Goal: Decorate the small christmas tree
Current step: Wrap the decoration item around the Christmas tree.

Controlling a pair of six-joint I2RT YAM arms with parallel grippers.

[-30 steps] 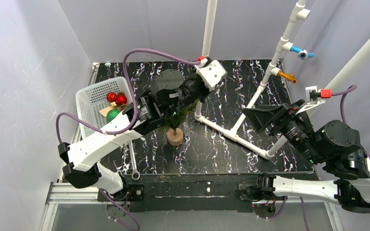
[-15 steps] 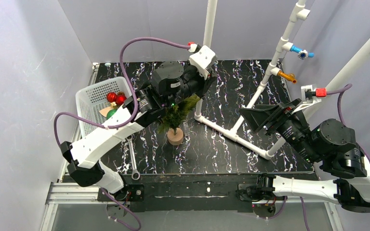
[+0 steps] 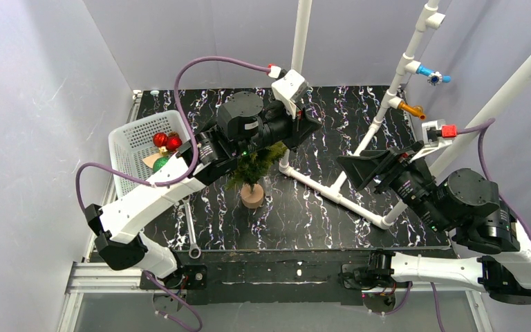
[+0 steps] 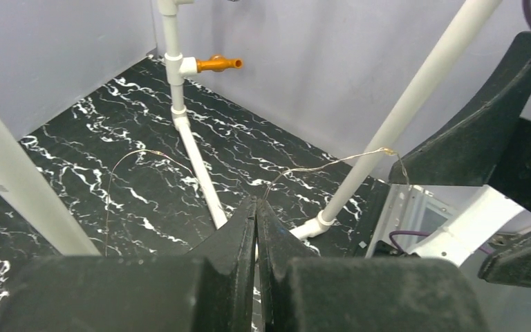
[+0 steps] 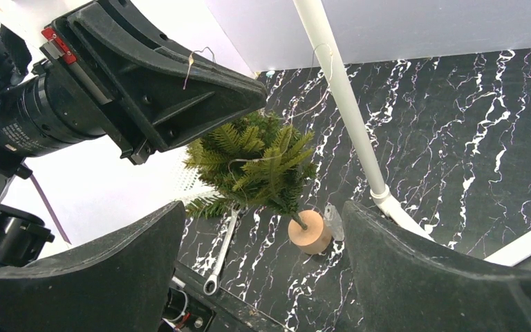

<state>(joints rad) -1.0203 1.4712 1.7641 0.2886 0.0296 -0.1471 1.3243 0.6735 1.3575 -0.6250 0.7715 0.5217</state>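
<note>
The small christmas tree (image 3: 252, 166) stands on its round tan wooden base (image 3: 252, 197) in the middle of the black marbled table; it also shows in the right wrist view (image 5: 256, 162). My left gripper (image 3: 316, 126) is above and to the right of the treetop. It is shut on a thin light wire (image 4: 332, 164) that leaves the fingertips (image 4: 256, 202) and trails down toward the tree. The wire also shows hooked over the left gripper's finger (image 5: 192, 59). My right gripper (image 3: 349, 164) is open and empty to the right of the tree, facing it.
A white basket (image 3: 128, 149) at the left holds red baubles (image 3: 167, 141) and a green one (image 3: 162, 164). A wrench (image 5: 222, 249) lies near the front edge. A white PVC pipe frame (image 3: 332, 190) stands just right of the tree. A small clear box (image 5: 333, 221) sits by the base.
My left gripper has moved from over the tree up and to the right, uncovering the treetop. My right gripper has shifted a little left toward the tree.
</note>
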